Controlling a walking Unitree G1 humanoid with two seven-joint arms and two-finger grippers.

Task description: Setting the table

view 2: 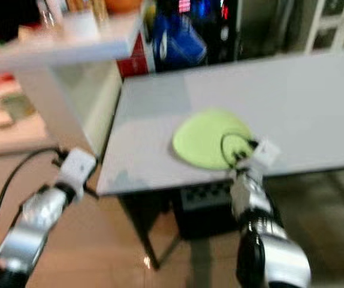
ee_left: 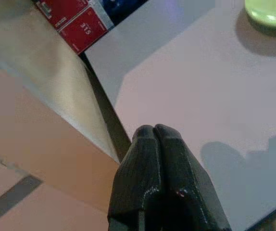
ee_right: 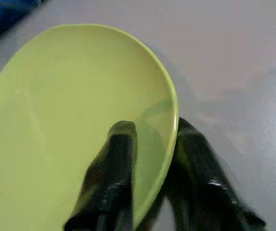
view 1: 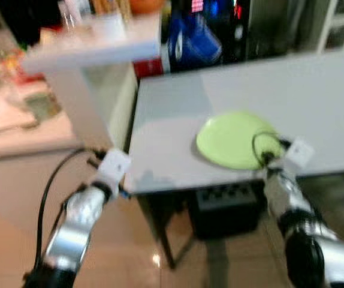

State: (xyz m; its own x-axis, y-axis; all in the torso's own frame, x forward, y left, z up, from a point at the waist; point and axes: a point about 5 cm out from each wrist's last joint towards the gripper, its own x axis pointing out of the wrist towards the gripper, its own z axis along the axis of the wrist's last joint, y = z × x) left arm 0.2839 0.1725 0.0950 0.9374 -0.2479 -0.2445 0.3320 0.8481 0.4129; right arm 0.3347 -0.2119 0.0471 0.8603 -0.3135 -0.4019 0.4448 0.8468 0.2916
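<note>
Nearest the head camera, the two silver arms are seen reaching forward, and the right pincer (ee_right: 147,159) is clamped on the rim of the green plate (view 1: 235,139), one black finger lying inside the dish and the other outside it, under the edge. The rim is gripped this way, it is judged, so the flat plate can be carried or slid without a hold on its broad face. The plate is seen on the grey tabletop (view 1: 316,102), close to the near edge and well apart from the far side, which suggests it is being set down or adjusted at a place setting. The left pincer (ee_left: 157,144) is held clenched and empty, fingers pressed together, just off the tabletop's near left corner, apparently kept out of the way. A white counter (view 1: 94,51) cluttered with blurred items stands to the left.
</note>
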